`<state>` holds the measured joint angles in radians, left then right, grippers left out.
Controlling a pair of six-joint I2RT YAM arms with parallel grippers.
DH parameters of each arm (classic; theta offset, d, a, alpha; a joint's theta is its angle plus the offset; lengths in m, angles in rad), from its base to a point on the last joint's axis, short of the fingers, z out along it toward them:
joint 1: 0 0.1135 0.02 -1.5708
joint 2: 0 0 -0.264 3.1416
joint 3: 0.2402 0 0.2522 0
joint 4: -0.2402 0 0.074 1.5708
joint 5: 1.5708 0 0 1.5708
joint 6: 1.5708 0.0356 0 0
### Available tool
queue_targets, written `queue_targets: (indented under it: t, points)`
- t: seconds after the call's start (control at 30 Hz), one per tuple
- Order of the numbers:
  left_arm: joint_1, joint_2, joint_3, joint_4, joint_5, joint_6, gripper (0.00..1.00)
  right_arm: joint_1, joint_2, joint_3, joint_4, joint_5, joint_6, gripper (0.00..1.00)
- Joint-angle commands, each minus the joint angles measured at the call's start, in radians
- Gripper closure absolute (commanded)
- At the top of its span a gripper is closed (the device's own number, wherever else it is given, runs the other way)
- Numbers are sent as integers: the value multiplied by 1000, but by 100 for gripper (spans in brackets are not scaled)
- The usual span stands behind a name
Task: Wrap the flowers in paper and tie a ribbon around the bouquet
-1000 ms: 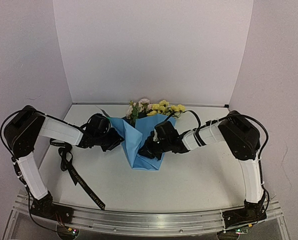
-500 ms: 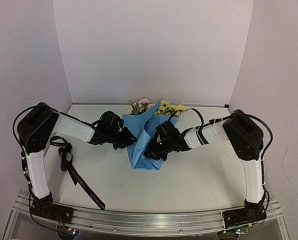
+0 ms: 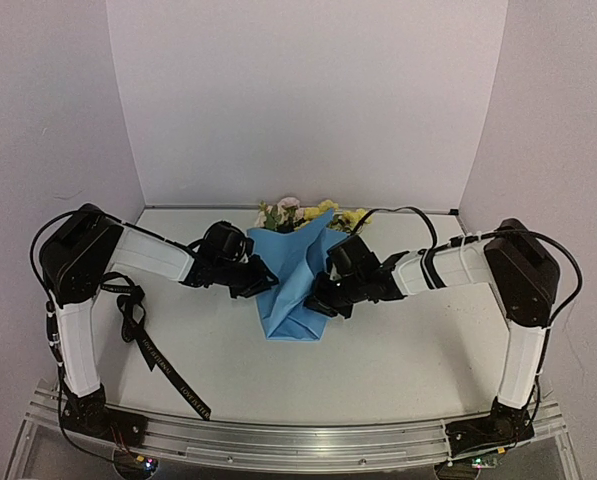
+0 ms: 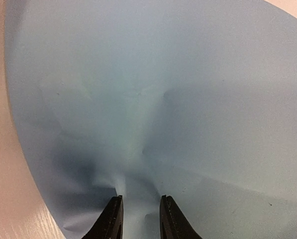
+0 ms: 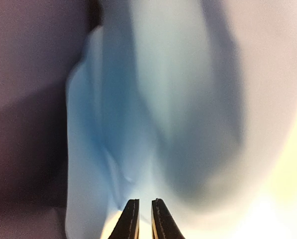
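1. Found pale table [image 3: 398, 365] boxed in by white walls [image 3: 308, 100].
2. Saw light blue paper [image 3: 290, 290] folded cone-like at mid-table, with yellow and pink flowers [image 3: 303, 212] poking out at its far end.
3. Caught left gripper [image 4: 141, 219] pinching the paper's left side, the sheet puckered between barely parted fingers.
4. Caught right gripper [image 5: 145, 219] closed to a slit on a fold at the paper's right side.
5. Spotted black lettered ribbon [image 3: 156, 358] lying loose on the table near the left arm, apart from the paper.

Pale table [image 3: 398, 350], with bouquet [image 3: 296, 255] in light blue paper [image 3: 286, 305] and black ribbon [image 3: 153, 352].
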<state>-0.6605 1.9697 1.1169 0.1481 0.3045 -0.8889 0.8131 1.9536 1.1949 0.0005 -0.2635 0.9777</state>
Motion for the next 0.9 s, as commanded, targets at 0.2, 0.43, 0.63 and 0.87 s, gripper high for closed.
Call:
queue_targets:
  t: [0.2,0.43,0.63,0.87]
  points:
    - [-36,35,111,-52,27,70,73,-1,-239,-186,-68,129,-30,83]
    - [-51,56,133,-65,41,87,73,-2,-356,-253,-93,187,-42,65]
    - [-53,53,128,-64,43,90,73,0,-375,-225,-96,170,-39,45]
    - [-53,45,118,-62,42,93,73,-3,-282,-108,-97,119,-2,10]
